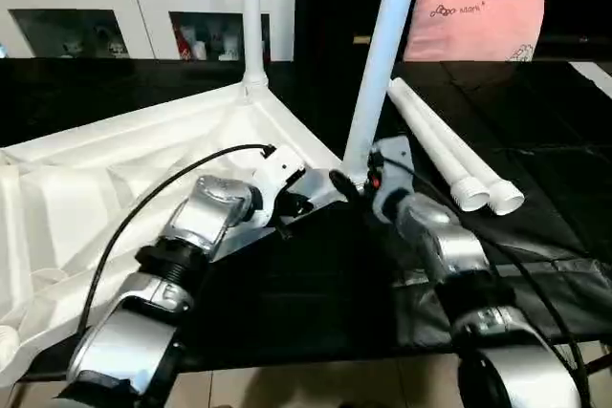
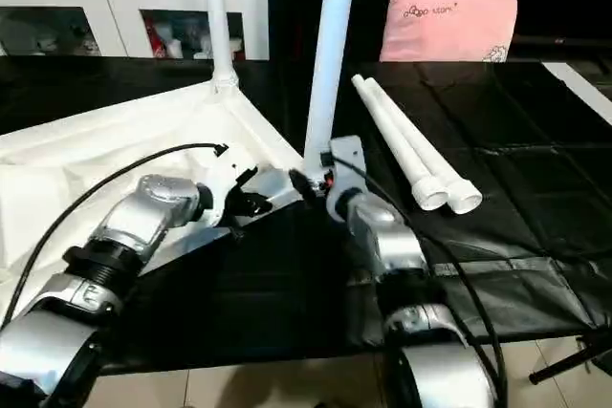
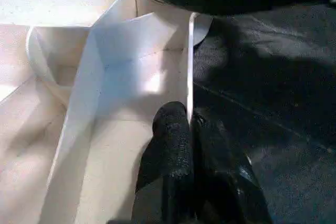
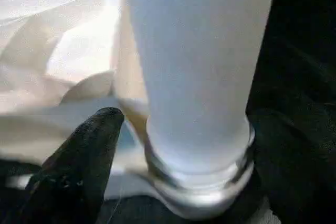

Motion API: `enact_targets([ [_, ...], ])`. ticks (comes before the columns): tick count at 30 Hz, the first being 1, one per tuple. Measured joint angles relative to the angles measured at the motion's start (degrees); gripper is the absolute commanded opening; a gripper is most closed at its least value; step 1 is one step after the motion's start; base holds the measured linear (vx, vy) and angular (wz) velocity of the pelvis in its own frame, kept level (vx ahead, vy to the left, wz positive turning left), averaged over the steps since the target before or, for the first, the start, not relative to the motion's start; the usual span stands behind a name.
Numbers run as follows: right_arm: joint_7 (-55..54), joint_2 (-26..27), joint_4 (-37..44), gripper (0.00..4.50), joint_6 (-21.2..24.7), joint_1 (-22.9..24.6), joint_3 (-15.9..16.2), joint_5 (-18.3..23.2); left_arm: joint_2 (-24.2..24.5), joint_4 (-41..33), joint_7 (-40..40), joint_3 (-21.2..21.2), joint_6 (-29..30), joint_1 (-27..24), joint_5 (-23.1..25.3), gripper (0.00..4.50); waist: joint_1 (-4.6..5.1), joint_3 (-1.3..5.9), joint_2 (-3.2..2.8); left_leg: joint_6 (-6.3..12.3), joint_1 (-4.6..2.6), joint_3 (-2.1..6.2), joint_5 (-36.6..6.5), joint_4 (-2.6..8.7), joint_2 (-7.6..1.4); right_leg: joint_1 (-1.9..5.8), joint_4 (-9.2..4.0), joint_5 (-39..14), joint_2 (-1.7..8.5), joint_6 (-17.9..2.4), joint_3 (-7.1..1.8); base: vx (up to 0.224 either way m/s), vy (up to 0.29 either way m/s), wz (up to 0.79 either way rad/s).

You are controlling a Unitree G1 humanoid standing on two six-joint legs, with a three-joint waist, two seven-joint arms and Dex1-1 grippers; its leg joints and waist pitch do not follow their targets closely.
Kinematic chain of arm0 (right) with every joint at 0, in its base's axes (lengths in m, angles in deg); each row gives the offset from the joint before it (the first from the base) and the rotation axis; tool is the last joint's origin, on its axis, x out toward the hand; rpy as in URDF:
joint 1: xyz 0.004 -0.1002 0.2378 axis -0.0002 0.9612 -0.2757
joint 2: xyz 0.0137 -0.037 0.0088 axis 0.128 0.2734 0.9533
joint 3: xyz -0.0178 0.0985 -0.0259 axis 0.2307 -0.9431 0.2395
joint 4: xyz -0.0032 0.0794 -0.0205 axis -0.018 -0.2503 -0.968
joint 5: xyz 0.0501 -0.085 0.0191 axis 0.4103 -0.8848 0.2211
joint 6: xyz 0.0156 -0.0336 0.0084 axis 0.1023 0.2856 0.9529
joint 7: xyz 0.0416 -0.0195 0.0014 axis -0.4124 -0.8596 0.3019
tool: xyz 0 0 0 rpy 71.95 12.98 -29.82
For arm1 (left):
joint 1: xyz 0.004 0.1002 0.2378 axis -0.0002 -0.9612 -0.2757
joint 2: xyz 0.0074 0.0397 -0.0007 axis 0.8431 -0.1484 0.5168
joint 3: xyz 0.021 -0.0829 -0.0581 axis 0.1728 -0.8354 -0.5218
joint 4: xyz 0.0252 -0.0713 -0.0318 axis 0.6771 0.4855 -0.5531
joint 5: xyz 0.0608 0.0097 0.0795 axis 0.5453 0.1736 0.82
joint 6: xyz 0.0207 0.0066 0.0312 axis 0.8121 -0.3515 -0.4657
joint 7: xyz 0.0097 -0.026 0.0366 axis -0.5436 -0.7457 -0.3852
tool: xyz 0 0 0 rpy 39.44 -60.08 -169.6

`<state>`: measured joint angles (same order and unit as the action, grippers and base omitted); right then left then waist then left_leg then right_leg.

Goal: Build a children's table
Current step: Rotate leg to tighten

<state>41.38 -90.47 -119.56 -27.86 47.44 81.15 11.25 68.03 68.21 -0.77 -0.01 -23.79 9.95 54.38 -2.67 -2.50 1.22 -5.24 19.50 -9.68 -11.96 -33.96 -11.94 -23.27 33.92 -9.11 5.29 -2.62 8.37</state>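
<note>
Upturned white tabletop on a black-covered surface, ribbed underside facing up. Left gripper pinched tight on the thin side wall of the tabletop at its near corner, fingers closed with the rim between them. Right gripper spread wide around the base of a white leg standing in the corner socket just ahead of it, one black finger to each side, contact with the leg not discernible. Second leg upright in the far corner socket, beyond the left gripper. Two loose legs lying side by side on the black cover, to the right of the right gripper. Pink pillow and white cabinet well beyond both.
</note>
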Motion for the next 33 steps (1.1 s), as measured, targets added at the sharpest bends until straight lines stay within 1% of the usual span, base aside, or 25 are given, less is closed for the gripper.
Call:
enact_targets([
  [1, 1.61, -0.86, 1.16, 4.44, 0.18, 0.86, 0.57, 0.34, 0.39, -0.01, 0.79, 0.07, -0.22, -0.03, 0.01, 0.00, -0.02, -0.01, -0.01, 0.00, 0.02, 0.00, 0.00, 0.00, 0.00, -0.02, 0.00, 0.00, 0.00, 0.00, 0.00, 0.000, 0.000, 0.00],
  [4, 7.78, -3.92, 4.07, 4.44, 0.88, 3.32, 1.99, 1.31, 2.49, -0.62, 3.98, 0.53, -1.01, -0.46, -0.02, 0.00, 0.01, -0.03, -0.02, 0.01, 0.04, 0.00, 0.01, 0.01, 0.00, -0.04, 0.00, -0.01, 0.00, 0.01, 0.00, 0.000, 0.000, 0.00],
  [5, 10.72, -5.48, 5.21, 4.44, 0.89, 3.99, 2.89, 1.49, 3.65, -1.30, 5.89, 1.23, -1.91, -0.81, -0.11, 0.00, -0.08, -0.04, -0.04, 0.00, 0.08, 0.01, 0.00, 0.01, -0.01, -0.06, -0.01, -0.01, 0.00, 0.01, 0.01, 0.000, 0.000, 0.00],
  [9, 19.67, -12.25, 7.61, 4.44, 0.15, 4.83, 3.77, 1.76, 7.46, -2.36, 12.83, 2.50, -5.34, -2.18, -0.85, 0.00, -0.86, -0.06, -0.06, 0.12, 0.12, -0.01, 0.07, 0.00, 0.00, -0.09, 0.00, 0.01, 0.00, -0.02, 0.01, 0.000, 0.000, 0.00],
  [12, 25.47, -14.96, 9.07, 4.44, -0.55, 4.91, 4.72, 1.97, 9.26, -2.95, 16.82, 3.54, -7.40, -2.80, -0.95, 0.00, -1.36, -0.05, -0.05, 0.11, 0.12, -0.01, 0.06, -0.01, 0.00, -0.08, 0.00, 0.00, 0.01, -0.01, 0.01, 0.000, 0.000, 0.00],
  [15, 32.99, -18.41, 10.88, 4.44, -1.80, 5.70, 6.72, 2.93, 10.50, -3.59, 20.60, 4.62, -9.10, -3.17, -1.14, 0.00, -2.28, -0.06, -0.04, 0.13, 0.13, -0.03, 0.06, -0.02, 0.00, -0.08, -0.01, 0.00, 0.01, 0.00, 0.00, 0.000, 0.000, 0.00],
  [18, 39.40, -21.07, 11.19, 4.44, -2.89, 5.66, 8.66, 3.07, 12.65, -4.79, 24.60, 5.88, -10.93, -3.82, -1.48, 0.00, -2.68, -0.06, -0.03, 0.12, 0.12, -0.04, 0.06, -0.02, -0.01, -0.08, 0.03, 0.00, 0.01, 0.00, 0.02, 0.000, 0.000, 0.00],
  [23, 46.72, -22.10, 10.88, 4.44, -5.78, 5.15, 11.47, 3.00, 14.57, -5.43, 29.83, 7.06, -13.86, -4.34, -1.81, 0.00, -2.94, -0.09, 0.07, 0.08, 0.13, -0.04, 0.05, -0.05, -0.01, -0.08, 0.05, -0.02, 0.02, 0.03, 0.01, 0.000, 0.000, 0.00],
  [27, 50.61, -21.84, 9.65, 4.44, -6.60, 3.51, 12.13, 3.39, 15.32, -6.95, 33.06, 8.50, -15.23, -4.78, -1.97, 0.00, -3.49, -0.16, 0.29, 0.01, 0.14, -0.03, 0.01, -0.08, -0.02, -0.08, 0.07, -0.04, 0.03, 0.05, 0.00, 0.000, 0.000, 0.00],
  [28, 51.51, -21.80, 9.52, 4.17, -6.61, 3.20, 12.33, 3.58, 15.37, -7.27, 33.59, 8.86, -15.49, -4.80, -1.97, 0.00, -3.65, -0.15, 0.34, 0.01, 0.13, -0.04, 0.01, -0.08, -0.02, -0.08, 0.07, -0.04, 0.03, 0.05, 0.01, 0.000, 0.000, 0.00],
  [29, 52.46, -21.60, 9.17, 4.09, -6.60, 2.88, 12.56, 3.74, 15.39, -7.45, 33.97, 9.03, -15.72, -4.85, -1.98, 0.00, -3.78, -0.14, 0.37, 0.01, 0.13, -0.04, 0.01, -0.08, -0.02, -0.08, 0.07, -0.03, 0.03, 0.04, 0.00, 0.000, 0.000, 0.00],
  [31, 54.11, -20.57, 8.14, 4.06, -6.60, 2.29, 13.49, 4.04, 15.48, -7.52, 34.50, 9.32, -16.09, -4.87, -1.98, 0.00, -3.83, -0.15, 0.40, 0.01, 0.13, -0.05, 0.01, -0.08, -0.02, -0.08, 0.09, -0.03, 0.03, 0.03, 0.01, 0.000, 0.000, 0.00],
  [33, 54.74, -19.99, 7.77, 3.84, -6.60, 2.28, 14.11, 4.47, 15.37, -7.70, 34.92, 9.65, -16.28, -4.87, -1.98, 0.00, -3.97, -0.15, 0.40, 0.01, 0.14, -0.04, 0.01, -0.08, -0.02, -0.08, 0.09, -0.02, 0.03, 0.03, 0.00, 0.000, 0.000, 0.00],
])
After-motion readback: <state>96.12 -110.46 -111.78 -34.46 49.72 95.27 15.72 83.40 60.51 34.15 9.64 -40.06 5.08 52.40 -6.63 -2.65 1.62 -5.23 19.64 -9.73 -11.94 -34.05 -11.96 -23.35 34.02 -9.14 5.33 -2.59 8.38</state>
